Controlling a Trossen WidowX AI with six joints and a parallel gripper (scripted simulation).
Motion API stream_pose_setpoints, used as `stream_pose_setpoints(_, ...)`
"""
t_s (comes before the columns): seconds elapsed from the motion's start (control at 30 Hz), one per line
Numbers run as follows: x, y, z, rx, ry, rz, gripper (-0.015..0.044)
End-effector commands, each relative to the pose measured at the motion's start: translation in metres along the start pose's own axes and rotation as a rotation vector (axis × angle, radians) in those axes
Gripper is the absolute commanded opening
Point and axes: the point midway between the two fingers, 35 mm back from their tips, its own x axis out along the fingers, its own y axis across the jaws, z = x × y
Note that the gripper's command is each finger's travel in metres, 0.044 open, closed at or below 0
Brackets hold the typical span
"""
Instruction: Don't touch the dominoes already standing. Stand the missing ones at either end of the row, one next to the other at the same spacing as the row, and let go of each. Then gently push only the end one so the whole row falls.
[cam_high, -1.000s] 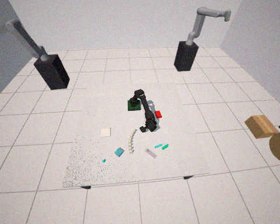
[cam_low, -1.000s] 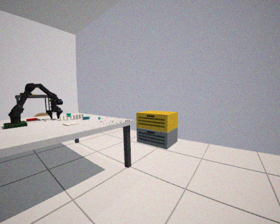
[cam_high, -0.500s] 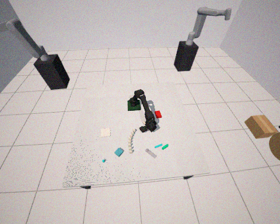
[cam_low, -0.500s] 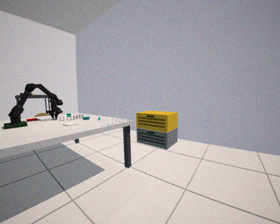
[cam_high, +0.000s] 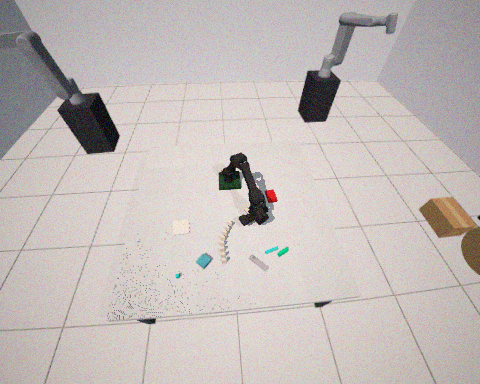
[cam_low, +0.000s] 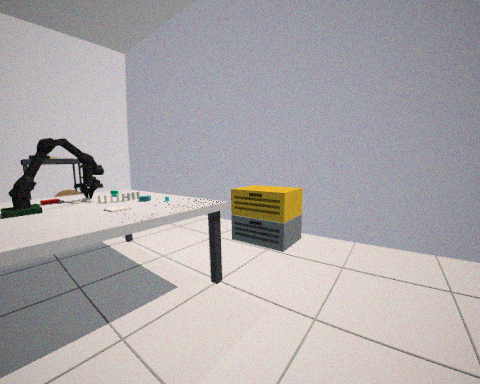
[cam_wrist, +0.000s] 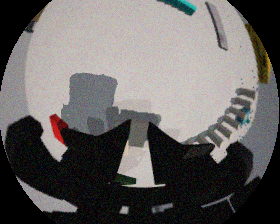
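Note:
A curved row of cream dominoes (cam_high: 224, 245) (cam_low: 123, 197) (cam_wrist: 223, 128) stands on the table, to the left of my gripper in the top view and on the right in the wrist view. My gripper (cam_low: 89, 197) (cam_wrist: 140, 125) points down at the table near the arm-side end of the row, apart from it. It is shut on a domino (cam_wrist: 139, 135), which looks grey in the shade between the fingertips. A small cream piece (cam_high: 246, 210) shows beside the gripper in the top view; whether it is another loose domino I cannot tell. The fingers hide part of the row's near end in the wrist view.
A red block (cam_high: 271, 196) (cam_low: 50, 201) (cam_wrist: 57, 129) lies beside the arm. A grey bar (cam_high: 259, 263) (cam_wrist: 217, 27), a cyan bar (cam_high: 271, 250) and a green bar (cam_high: 283, 251) lie beyond. A teal block (cam_high: 204, 260) (cam_low: 144, 198) and a cream tile (cam_high: 181, 226) (cam_low: 117, 208) lie across the row.

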Motion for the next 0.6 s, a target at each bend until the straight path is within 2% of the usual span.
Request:
stream_pose_setpoints(0.0,-0.048,-0.004,0.007,-0.003,-0.04,-0.008,0.0107)
stream_pose_setpoints(0.3,-0.133,-0.009,0.009,-0.003,-0.04,-0.009,0.0107)
stream_pose_setpoints(0.47,-0.143,-0.013,0.007,0.021,-0.04,-0.009,0.0107)
stream_pose_setpoints(0.57,-0.148,-0.047,-0.022,0.262,-0.04,-0.007,0.0107)
